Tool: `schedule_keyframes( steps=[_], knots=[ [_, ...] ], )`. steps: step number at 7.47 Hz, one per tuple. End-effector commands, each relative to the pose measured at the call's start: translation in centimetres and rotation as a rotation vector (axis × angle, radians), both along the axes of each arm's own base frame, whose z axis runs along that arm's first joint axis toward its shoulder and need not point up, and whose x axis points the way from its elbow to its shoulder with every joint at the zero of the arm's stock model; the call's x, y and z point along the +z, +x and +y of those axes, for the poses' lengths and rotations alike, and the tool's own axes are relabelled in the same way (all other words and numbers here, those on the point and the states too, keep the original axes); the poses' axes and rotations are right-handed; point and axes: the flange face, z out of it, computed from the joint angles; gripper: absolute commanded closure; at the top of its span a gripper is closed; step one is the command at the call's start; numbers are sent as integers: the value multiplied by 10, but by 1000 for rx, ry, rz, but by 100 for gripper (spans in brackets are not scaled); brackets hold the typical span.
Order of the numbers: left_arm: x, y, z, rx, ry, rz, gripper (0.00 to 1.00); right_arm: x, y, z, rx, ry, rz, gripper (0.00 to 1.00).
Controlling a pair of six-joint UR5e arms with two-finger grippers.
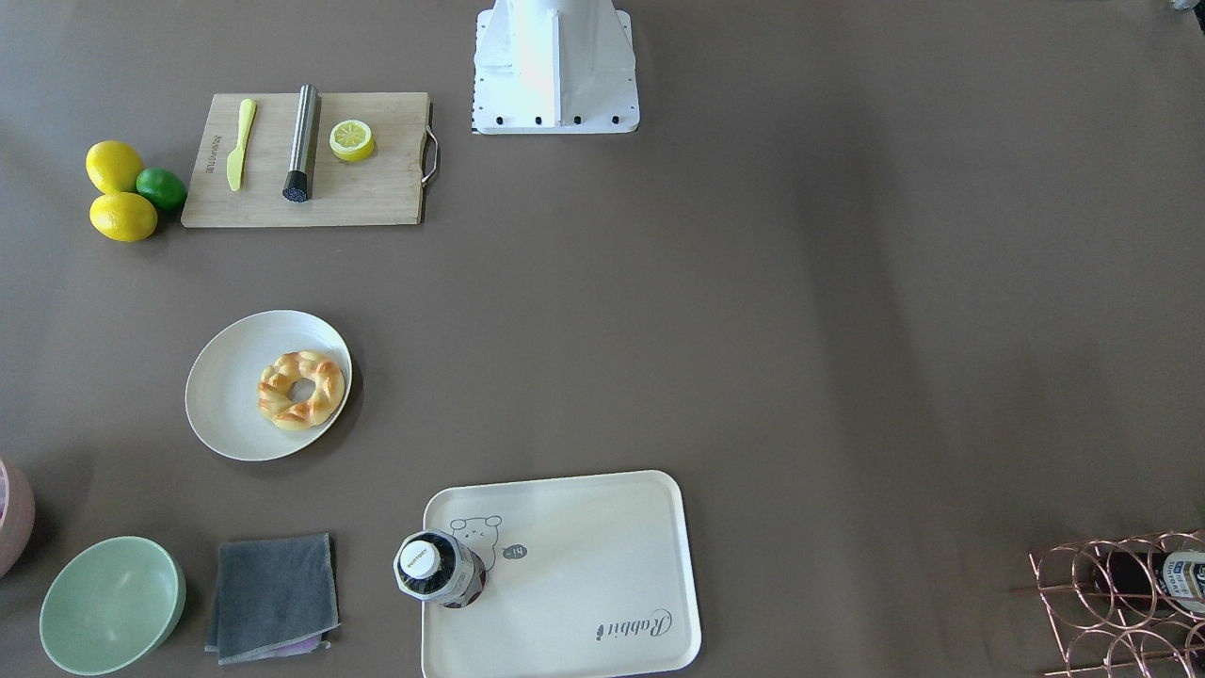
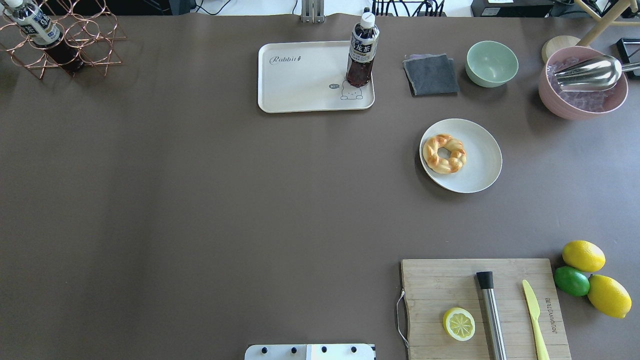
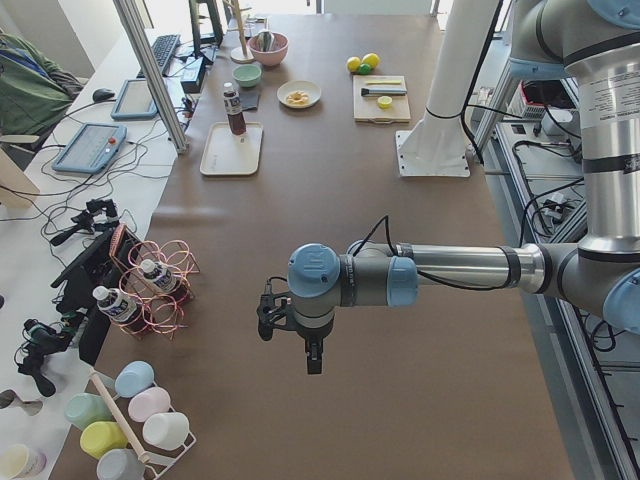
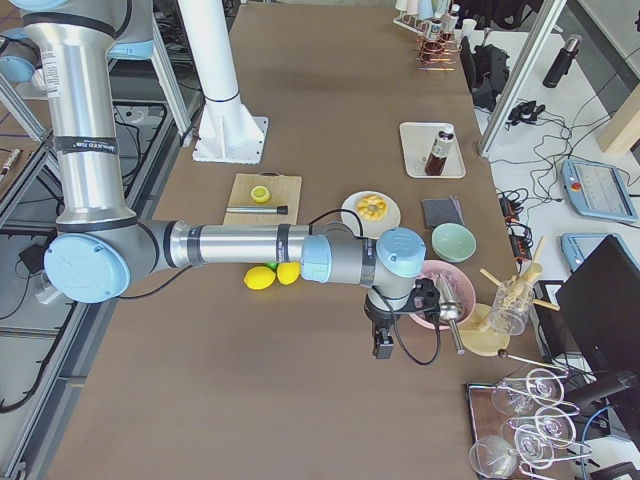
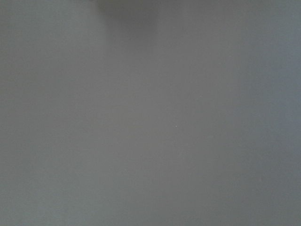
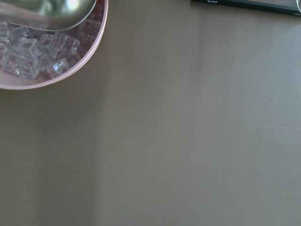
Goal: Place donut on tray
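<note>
donut (image 2: 444, 153) is sat at 9 o'clock on the round plate (image 2: 482, 165), tray (image 2: 300, 80) off at 10 o'clock. left gripper (image 3: 311, 352) and right gripper (image 4: 381, 345): open or closed can't be told. ring's best pinched across one side, set clear of the bottle (image 2: 362, 50).

Left tool (image 3: 313, 366) above table (image 3: 420, 330), donut (image 3: 296, 97) on plate (image 3: 315, 92)

Robotics lab dressed with kitchen props. Long table (image 3: 430, 400) under brown sheeting, white pedestal (image 3: 455, 90) bolted at its edge, jointed left arm (image 3: 450, 268) reaching over it. Side bench holds aluminium frame posts (image 3: 150, 70), teach pendants (image 3: 88, 148), a keyboard (image 3: 163, 50) and loose cables (image 3: 40, 195). Food is set dressing: glossy donut (image 2: 444, 153) on a plate (image 2: 482, 167), cream tray (image 2: 300, 80), lemons (image 2: 583, 255), cutting board (image 2: 440, 285).
</note>
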Motion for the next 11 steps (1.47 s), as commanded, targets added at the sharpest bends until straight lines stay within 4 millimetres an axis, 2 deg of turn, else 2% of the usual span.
schedule_keyframes(
  steps=[1, 2, 3, 4, 5, 6, 8, 9, 10, 11],
  knots=[
    [-5, 3, 0, 7, 31, 39, 1, 1, 0, 2, 1, -4, -1, 0],
    [-5, 2, -4, 6, 37, 27, 1, 0, 0, 2, 2, -4, -6, 0],
    [-12, 0, -14, 5, 53, 12, 1, -11, -2, -1, 1, 18, -10, 0],
    [-13, 1, -15, 6, 59, 16, 1, -15, -5, 4, 0, 24, -57, 0],
    [-29, -2, -27, 3, 113, 11, 1, -19, -10, 6, -3, 42, -118, 0],
    [-38, -5, -41, -7, 145, 9, 1, -24, -10, 5, -3, 86, -121, 0],
    [-51, -6, -53, 1, 190, 14, 1, -32, -18, -1, -10, 144, -114, 0],
    [-67, -7, -61, 2, 237, 12, 1, -49, -46, -9, 13, 131, -122, 0],
    [-81, -4, -60, -2, 296, 34, 1, -70, -96, -10, 58, 132, -103, 0],
    [-85, -1, -64, 12, 342, 79, 1, -81, -153, -11, 109, 126, -113, 0]
  ],
)
